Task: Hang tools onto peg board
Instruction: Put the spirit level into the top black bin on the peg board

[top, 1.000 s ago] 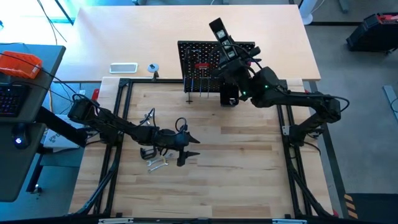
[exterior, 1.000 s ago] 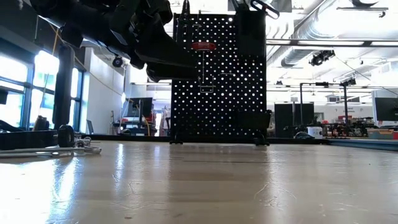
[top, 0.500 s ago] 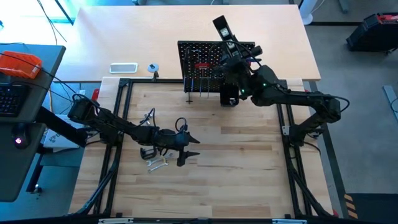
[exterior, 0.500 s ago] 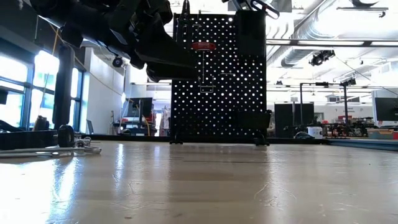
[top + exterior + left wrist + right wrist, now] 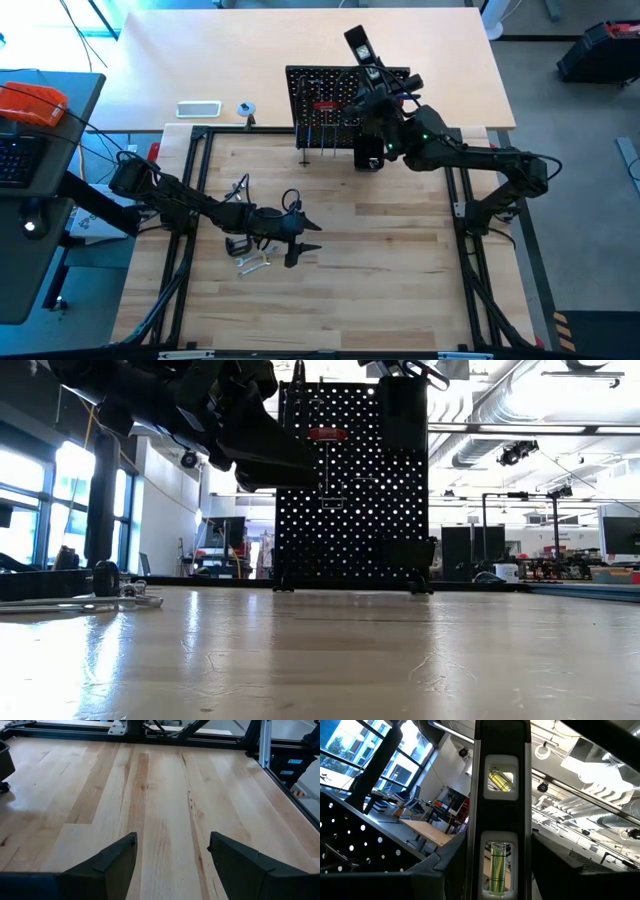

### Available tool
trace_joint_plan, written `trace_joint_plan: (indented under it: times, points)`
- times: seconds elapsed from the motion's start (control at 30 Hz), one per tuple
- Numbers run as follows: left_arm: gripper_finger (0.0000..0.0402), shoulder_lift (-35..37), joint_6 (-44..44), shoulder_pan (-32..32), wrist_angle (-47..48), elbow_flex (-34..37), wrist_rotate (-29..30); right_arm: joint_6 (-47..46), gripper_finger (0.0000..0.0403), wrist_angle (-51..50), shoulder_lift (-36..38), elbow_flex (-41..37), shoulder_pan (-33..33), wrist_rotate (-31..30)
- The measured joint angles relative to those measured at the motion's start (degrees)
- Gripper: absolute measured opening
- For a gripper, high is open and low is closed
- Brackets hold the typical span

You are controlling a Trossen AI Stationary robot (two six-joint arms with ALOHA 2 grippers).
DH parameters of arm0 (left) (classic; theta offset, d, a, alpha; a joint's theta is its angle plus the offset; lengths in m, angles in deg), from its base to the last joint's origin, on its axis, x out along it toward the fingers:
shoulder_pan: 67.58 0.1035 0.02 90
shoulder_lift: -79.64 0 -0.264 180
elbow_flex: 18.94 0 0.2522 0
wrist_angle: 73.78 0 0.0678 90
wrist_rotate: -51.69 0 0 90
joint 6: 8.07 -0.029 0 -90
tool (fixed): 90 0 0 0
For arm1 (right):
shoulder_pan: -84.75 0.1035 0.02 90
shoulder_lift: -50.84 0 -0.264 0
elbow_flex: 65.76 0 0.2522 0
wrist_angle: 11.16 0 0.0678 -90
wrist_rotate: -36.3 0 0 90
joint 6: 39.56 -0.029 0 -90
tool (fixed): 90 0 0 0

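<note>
My right gripper (image 5: 373,97) is above the upright black peg board (image 5: 318,92), over its tall black box holder (image 5: 368,152). It is shut on the black-and-silver bar (image 5: 360,52), a level with two vials (image 5: 501,779). A red-handled screwdriver (image 5: 327,433) hangs on the board. My left gripper (image 5: 172,851) is open and empty above the table's middle left (image 5: 308,238). A small black clamp and two wrenches lie flat on the table beside it. My right gripper pinches the bar between its two fingers (image 5: 445,865), which lie across the bar on its two narrow edges (image 5: 476,855). The bar sticks up past the fingers, slanting toward the far edge, and is lifted clear of the table. The gripper hides its lower end.
A black metal frame (image 5: 195,160) runs around the work area. A white box (image 5: 198,109) and a small round thing (image 5: 246,109) lie behind it at the far left. Bare wood lies at the table's middle and right (image 5: 400,260).
My right gripper has shifted a little toward the table's right edge with the bar, whose upper end has moved the same way. My left arm has kept still.
</note>
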Motion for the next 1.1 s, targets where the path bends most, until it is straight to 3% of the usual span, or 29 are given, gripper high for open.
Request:
trace_joint_plan:
  times: [0.27, 0.4, 0.7, 0.97, 1.1]
  points:
    - [0.0243, 0.00, -2.29, 0.06, -1.95, 0.00, 3.60, 0.16, 0.0177, 0.02, 0.00, 0.00, 0.21, -1.23]
    - [0.0243, 0.89, -4.42, 0.88, -5.58, 0.02, 5.20, 1.91, 0.0173, 0.62, 0.02, 0.00, 1.17, 1.53]
    - [0.0243, 12.40, -10.60, 3.94, -9.97, 0.00, 11.17, 10.63, 0.0171, 6.52, 0.02, 0.00, 4.80, 5.45]
    - [0.0243, 23.95, -16.51, 4.76, -11.02, -0.02, 12.00, 18.40, 0.0170, 9.83, 0.02, -0.02, 9.38, 14.40]
    - [0.0243, 26.26, -16.60, 4.75, -9.61, -0.02, 12.06, 18.06, 0.0170, 11.34, 0.13, 0.54, 11.42, 14.96]
